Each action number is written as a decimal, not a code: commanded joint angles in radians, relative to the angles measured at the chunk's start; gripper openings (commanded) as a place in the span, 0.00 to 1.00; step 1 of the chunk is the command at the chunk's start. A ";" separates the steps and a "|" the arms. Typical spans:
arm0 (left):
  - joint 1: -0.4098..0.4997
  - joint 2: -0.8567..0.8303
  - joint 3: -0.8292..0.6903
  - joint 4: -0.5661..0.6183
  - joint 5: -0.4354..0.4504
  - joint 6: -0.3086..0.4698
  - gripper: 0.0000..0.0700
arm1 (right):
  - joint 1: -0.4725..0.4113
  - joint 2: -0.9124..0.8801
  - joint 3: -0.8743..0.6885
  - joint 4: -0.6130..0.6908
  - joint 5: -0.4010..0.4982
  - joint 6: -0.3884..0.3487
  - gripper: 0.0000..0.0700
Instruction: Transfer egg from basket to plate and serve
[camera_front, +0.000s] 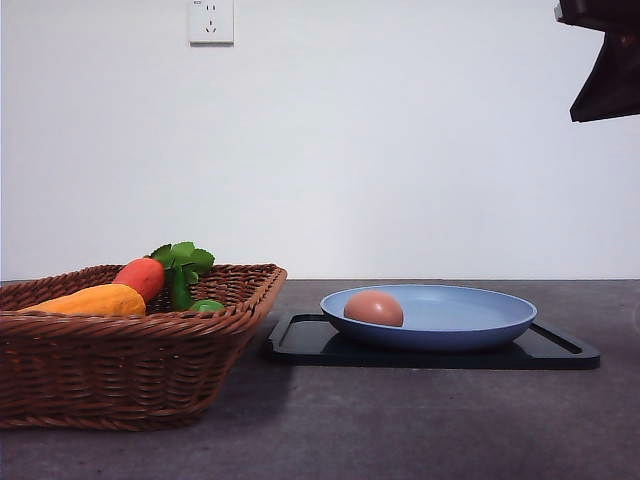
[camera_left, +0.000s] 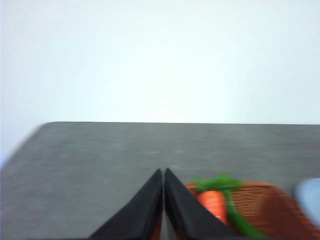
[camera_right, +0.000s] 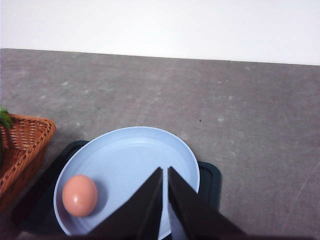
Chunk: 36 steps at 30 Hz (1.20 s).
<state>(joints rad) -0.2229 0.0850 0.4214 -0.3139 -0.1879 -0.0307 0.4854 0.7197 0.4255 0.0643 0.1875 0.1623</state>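
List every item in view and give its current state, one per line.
egg: lying in the plate, free of both grippers
plate: on the black tray, holding the egg
basket: on the table, vegetables inside, no egg seen in it
left gripper: shut, empty
right gripper: shut, empty, raised to the right of the plate

A wide shallow dark-brown woven wicker basket (camera_front: 130, 345) sat on the grey table (camera_front: 400, 420) at the left, holding a red-orange carrot-like vegetable (camera_front: 142, 277) behind a yellow-orange elongated one (camera_front: 92, 300). To its right, just beside it, lay a flat black rectangular tray (camera_front: 555, 350) bearing a large round light-blue plate (camera_front: 470, 315). A small pinkish-brown oval egg (camera_front: 374, 308) rested in the plate's left part, nearest the basket
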 joint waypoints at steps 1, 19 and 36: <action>0.047 -0.037 -0.033 0.028 -0.004 0.053 0.00 | 0.008 0.004 0.007 0.010 0.004 0.013 0.00; 0.226 -0.082 -0.350 0.083 -0.003 -0.056 0.00 | 0.008 0.004 0.007 0.010 0.004 0.013 0.00; 0.238 -0.082 -0.418 0.151 0.004 -0.150 0.00 | 0.008 0.004 0.007 0.011 0.005 0.013 0.00</action>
<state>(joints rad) 0.0128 0.0048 0.0307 -0.1699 -0.1848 -0.1744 0.4854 0.7197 0.4255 0.0647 0.1875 0.1627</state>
